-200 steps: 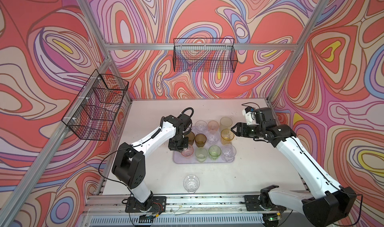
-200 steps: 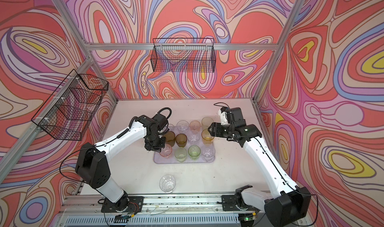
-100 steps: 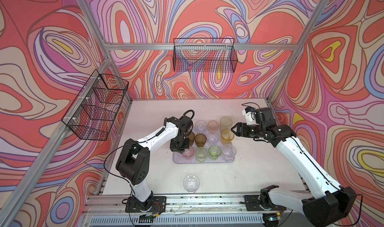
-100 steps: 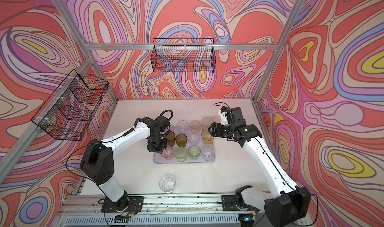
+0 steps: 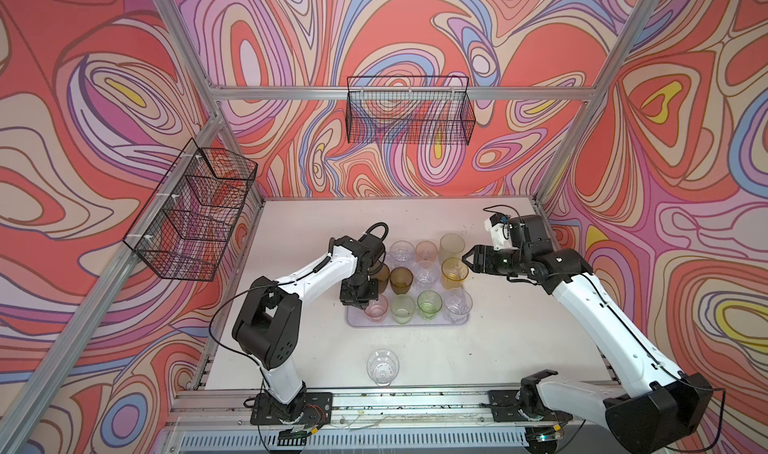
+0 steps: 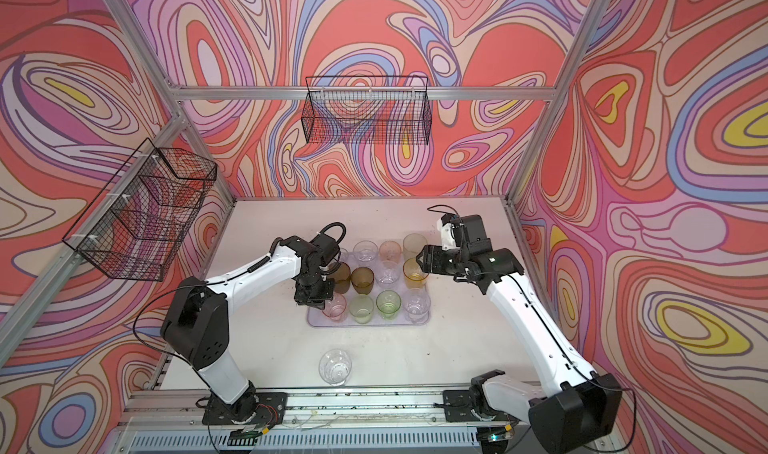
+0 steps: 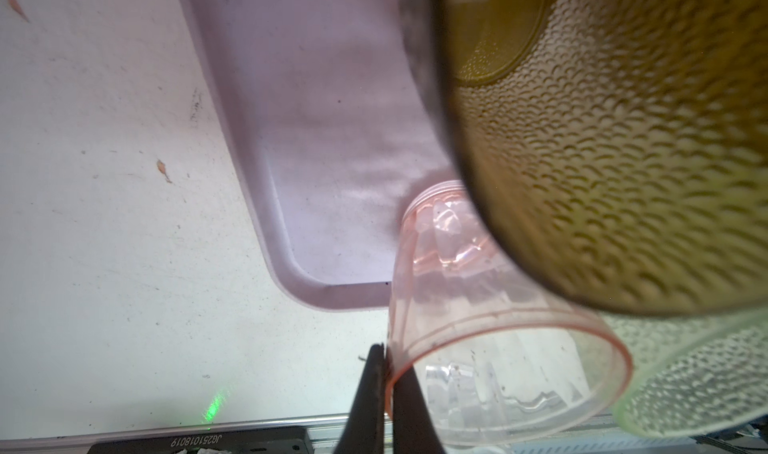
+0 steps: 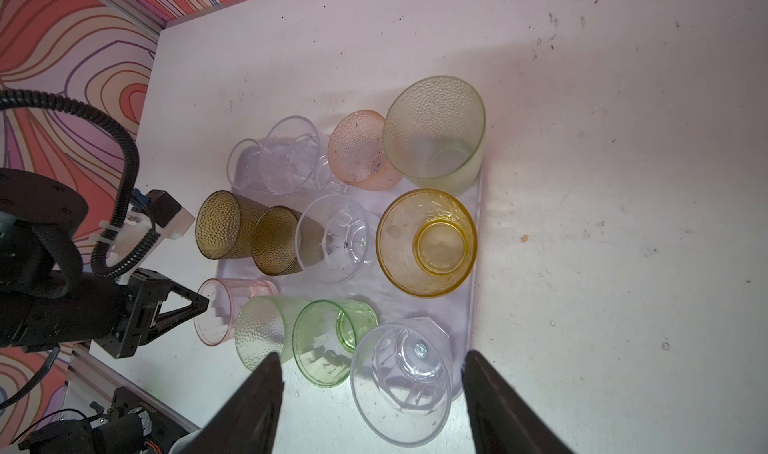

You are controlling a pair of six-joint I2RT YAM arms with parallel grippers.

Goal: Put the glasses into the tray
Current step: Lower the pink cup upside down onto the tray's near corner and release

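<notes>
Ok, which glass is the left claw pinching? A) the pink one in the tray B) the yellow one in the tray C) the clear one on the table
A: the left claw is shut on the rim of the pink glass, at a corner of the lilac tray.

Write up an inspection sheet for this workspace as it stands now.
Surface: white tabletop, scuffed and specked.
Job's things: lilac tray holds about twelve glasses in three rows; one clear glass stands off it, on the tabletop in front.
Clutter: nothing seen beyond crumbs.
Grippers: left gripper shut on the rim of the pink glass at the tray's front left corner; right gripper open, empty, beside the yellow glass.
Cables: black corrugated cable loops over the left wrist; no snag seen.
Surroundings: black wire baskets hang at the back and on the left; swirl-patterned walls.
</notes>
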